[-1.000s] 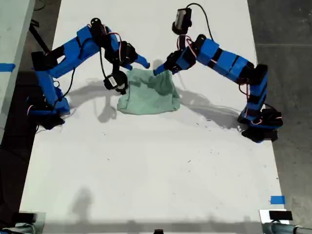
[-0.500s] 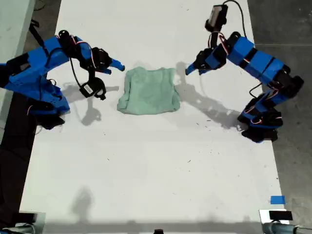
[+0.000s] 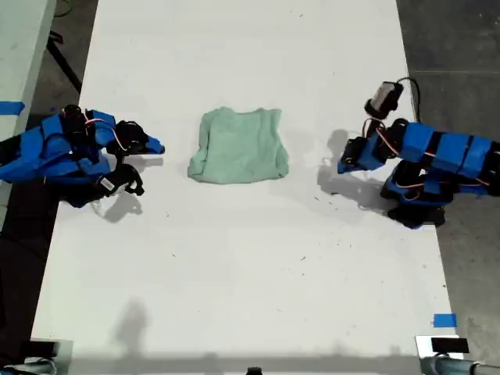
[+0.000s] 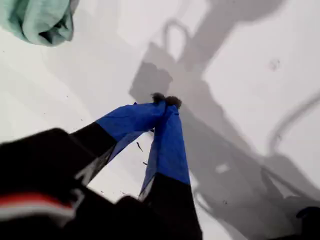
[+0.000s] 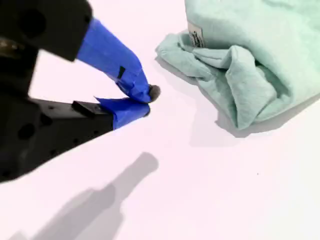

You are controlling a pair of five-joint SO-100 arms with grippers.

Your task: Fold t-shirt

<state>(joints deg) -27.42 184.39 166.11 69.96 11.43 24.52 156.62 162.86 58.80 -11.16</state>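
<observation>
The pale mint-green t-shirt (image 3: 239, 146) lies folded into a rough rectangle on the white table, a little beyond its middle. Nothing touches it. My first gripper (image 3: 341, 166) is shut and empty, low over the table on the exterior view's right, a short way off the shirt. Its wrist view shows the shut tips (image 4: 166, 101) over bare table, with a bit of t-shirt (image 4: 37, 20) farther off. My second gripper (image 3: 158, 146) sits on the exterior view's left, shut on nothing. Its tips (image 5: 147, 102) are a small gap from the t-shirt's (image 5: 250, 55) bunched corner.
The white table (image 3: 234, 273) stretches wide toward the near edge. Dark floor runs along both its long sides. A blue tape mark (image 3: 444, 320) lies at the near corner on the exterior view's right. Both arm bases stand at the table's side edges.
Both grippers were at the shirt's far edge a second ago. They have let go and swung outward and down to their own sides. The shirt now lies flatter and still.
</observation>
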